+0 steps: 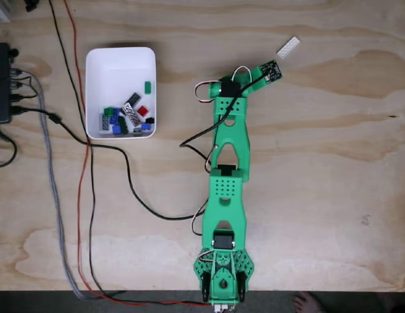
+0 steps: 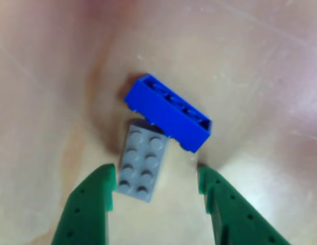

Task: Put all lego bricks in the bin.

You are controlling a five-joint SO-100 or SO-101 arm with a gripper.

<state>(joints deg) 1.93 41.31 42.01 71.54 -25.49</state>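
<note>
My pincer (image 2: 157,186) stands partly open in the other view, its two green fingers (image 2: 92,204) spread to either side and holding nothing. Between and just beyond the fingertips lies a grey brick (image 2: 141,159) flat on the wooden counter (image 2: 260,76), studs up; its lower left corner sits just beside my left-hand finger in that view, though I cannot tell whether they touch. A blue brick (image 2: 168,112) lies tilted across the grey one's far end, resting against it.

In the fixed view my green arm (image 1: 228,163) stretches from the counter's near edge toward the middle, with the wrist end pointing up and slightly right. The white bin (image 1: 120,65) sits on the counter toward the far left corner, well apart from my arm. A heap of bricks (image 1: 127,117) in green, blue, grey, red and black is gathered at the bin's near end. One white plate (image 1: 288,47) lies alone on the counter near the far edge, just beyond my wrist. Cables (image 1: 91,189) trail along the left side of the counter to a black box (image 1: 1,85) at the left edge.
</note>
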